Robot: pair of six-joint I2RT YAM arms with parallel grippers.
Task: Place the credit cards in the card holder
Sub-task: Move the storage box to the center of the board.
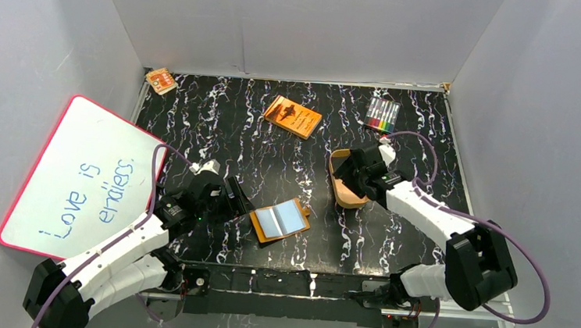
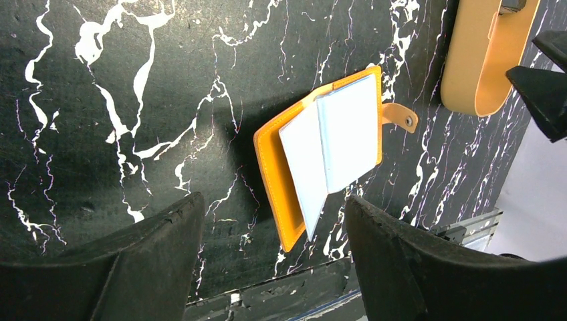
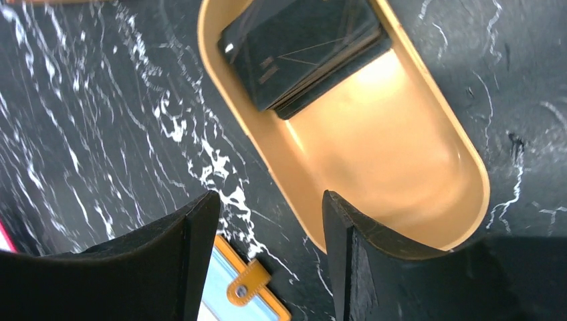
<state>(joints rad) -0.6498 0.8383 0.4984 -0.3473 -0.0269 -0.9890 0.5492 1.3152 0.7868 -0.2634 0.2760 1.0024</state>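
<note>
The whole setup is boxed in by plain pale grey panels: a back wall [image 1: 298, 24], a left wall [image 1: 31, 34] and a right wall [image 1: 551, 98]. The tabletop [image 1: 220, 127] is covered in black marble-look sheet with white veins. A red-edged whiteboard [image 1: 61, 154] is leaned against the left wall. Everything's lit pretty evenly.

The card holder [image 2: 321, 154] lies open on the black marbled tabletop [image 2: 100, 100], close to the tabletop's near edge. Its orange cover faces down and its pale blue pockets face up, with one leaf lifted slightly. Its snap tab [image 2: 401, 118] sticks out toward the tan tray [image 2: 478, 67], which sits apart from it. The left gripper [image 2: 274, 204] hangs above, its dark fingers [image 2: 154, 254] spread wide with nothing between them.
</note>
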